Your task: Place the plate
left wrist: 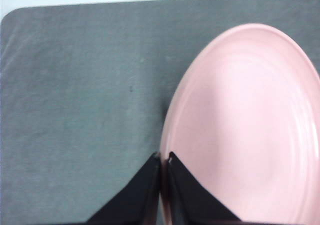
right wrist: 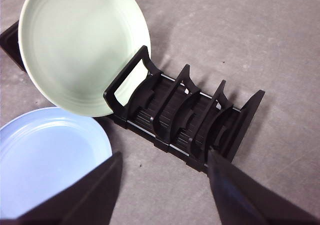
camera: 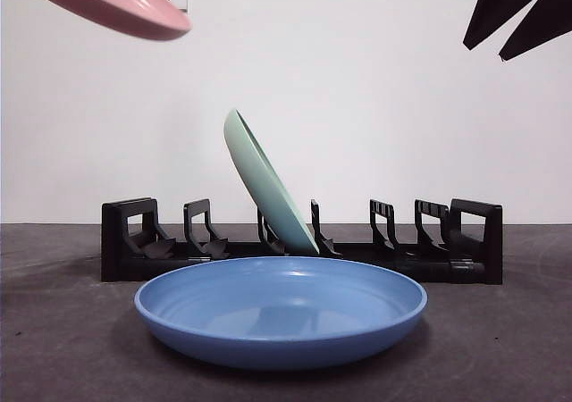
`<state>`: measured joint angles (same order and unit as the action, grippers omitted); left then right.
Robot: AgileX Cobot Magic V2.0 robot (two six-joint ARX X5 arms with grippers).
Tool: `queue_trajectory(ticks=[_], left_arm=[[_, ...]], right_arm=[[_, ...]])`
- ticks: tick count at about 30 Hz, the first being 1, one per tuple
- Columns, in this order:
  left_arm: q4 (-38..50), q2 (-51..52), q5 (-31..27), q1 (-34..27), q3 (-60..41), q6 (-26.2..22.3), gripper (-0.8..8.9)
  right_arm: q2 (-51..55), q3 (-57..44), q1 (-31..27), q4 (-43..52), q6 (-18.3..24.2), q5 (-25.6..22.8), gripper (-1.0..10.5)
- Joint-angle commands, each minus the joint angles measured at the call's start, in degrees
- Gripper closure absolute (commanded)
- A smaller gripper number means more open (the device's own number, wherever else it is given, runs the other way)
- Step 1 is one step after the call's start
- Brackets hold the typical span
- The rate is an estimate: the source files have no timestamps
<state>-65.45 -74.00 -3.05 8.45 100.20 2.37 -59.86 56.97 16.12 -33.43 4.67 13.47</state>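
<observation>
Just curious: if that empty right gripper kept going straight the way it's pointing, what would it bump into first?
Probably the black dish rack, near its empty slots: it lies between the open jaws of the right gripper. Depth is hard to judge.

Plates around the rack point(camera: 299, 257)

One plate point(camera: 266, 186) is leaning in the rack's middle slot; another plate point(camera: 281, 308) is lying flat on the table point(camera: 54, 330) before it; a third plate point(camera: 112, 0) is hanging high at left.

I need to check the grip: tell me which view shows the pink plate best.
The left wrist view: the pink plate fills it, its rim pinched in the left gripper. The front view shows only an edge at top left. The right wrist view shows none of it.
</observation>
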Motion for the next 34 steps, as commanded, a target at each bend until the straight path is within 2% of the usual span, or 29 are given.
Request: queue_trajectory(ticks=[1,4,8,15,20,23,29,34], left_arm=[[4.74,6.56,2.1,-0.11,-10.25,1.62,8.03],[9.66,14.58,4.72,-0.13,-22.38,4.2,8.03],[13.0,24.57,8.41,-0.13,-36.46,11.47,8.03],[12.0,38.01,13.29,-0.13,-52.76,24.28,8.03],[7.8,43.06,15.34,0.04,-57.02,33.92,8.03],[4.96,42.88,15.17,0.9,-57.33,34.91,8.03],[5.97,40.79,12.85,3.04,-57.33,38.95,8.03],[8.5,36.33,8.0,7.82,-57.33,40.89,8.03]], right_arm=[[-0.24,0.98,0.28,0.35,0.48,-0.02,6.8],[-0.24,0.98,0.28,0.33,0.48,-0.02,6.8],[-0.24,0.98,0.28,0.35,0.48,-0.02,6.8],[-0.24,0.98,0.28,0.33,0.48,-0.11,6.8],[-0.24,0.98,0.28,0.33,0.48,-0.48,6.8],[-0.24,0.98,0.28,0.26,0.48,-0.48,6.8],[-0.24,0.98,0.31,-0.07,0.39,-0.46,6.8],[-0.24,0.98,0.31,-0.02,0.39,-0.46,6.8]])
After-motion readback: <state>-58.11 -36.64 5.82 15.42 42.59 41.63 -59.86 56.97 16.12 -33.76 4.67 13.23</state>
